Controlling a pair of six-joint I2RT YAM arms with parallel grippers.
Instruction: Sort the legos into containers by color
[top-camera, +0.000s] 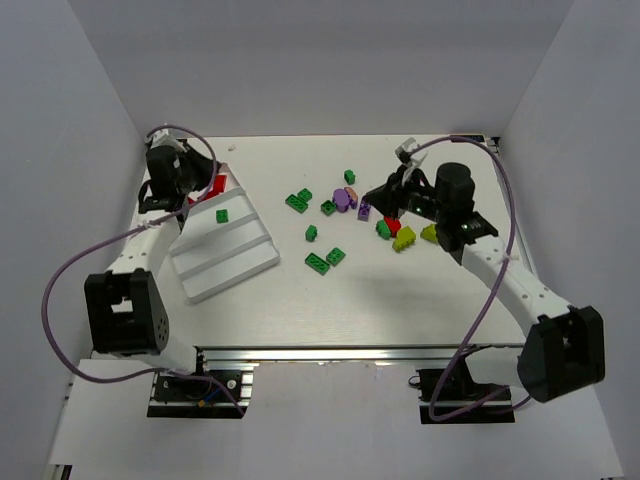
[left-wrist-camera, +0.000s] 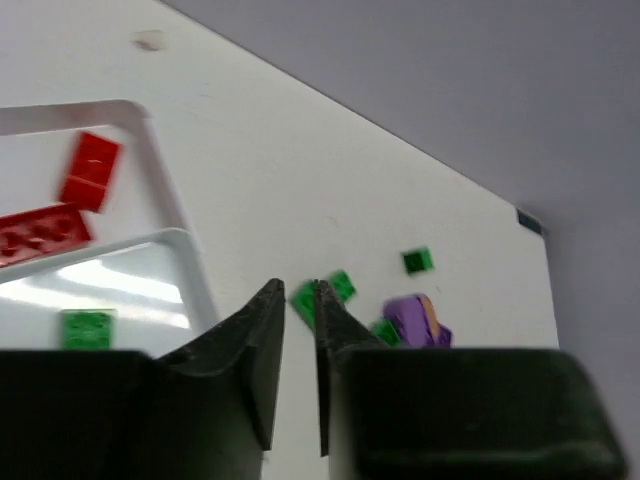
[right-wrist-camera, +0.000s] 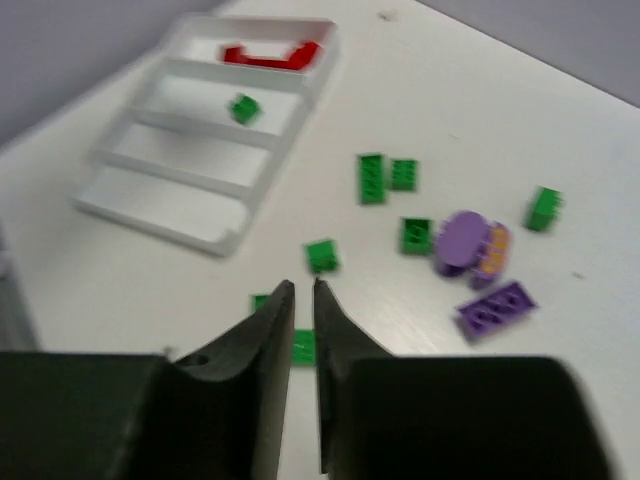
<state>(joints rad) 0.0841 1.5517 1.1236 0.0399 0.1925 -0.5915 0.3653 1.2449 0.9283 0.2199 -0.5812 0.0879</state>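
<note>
The white tray (top-camera: 228, 256) lies at the left. Its far compartment holds red legos (top-camera: 218, 186), also visible as red legos (left-wrist-camera: 90, 170) beside the tray rim (left-wrist-camera: 165, 190), and the compartment after it holds one green lego (top-camera: 222, 216). My left gripper (left-wrist-camera: 298, 290) hovers over the tray's far end, shut and empty. Loose green legos (top-camera: 317, 263), purple legos (top-camera: 343, 198), a red lego (top-camera: 392, 225) and yellow-green legos (top-camera: 404, 238) lie mid-table. My right gripper (right-wrist-camera: 302, 290) hangs near a purple lego, shut on nothing.
White walls enclose the table on three sides. In the right wrist view the tray (right-wrist-camera: 160, 172) sits at the upper left, and a round purple lego (right-wrist-camera: 463, 240) and a flat purple lego (right-wrist-camera: 496, 307) lie to the right of my fingers. A small speck (left-wrist-camera: 150, 40) lies beyond the tray.
</note>
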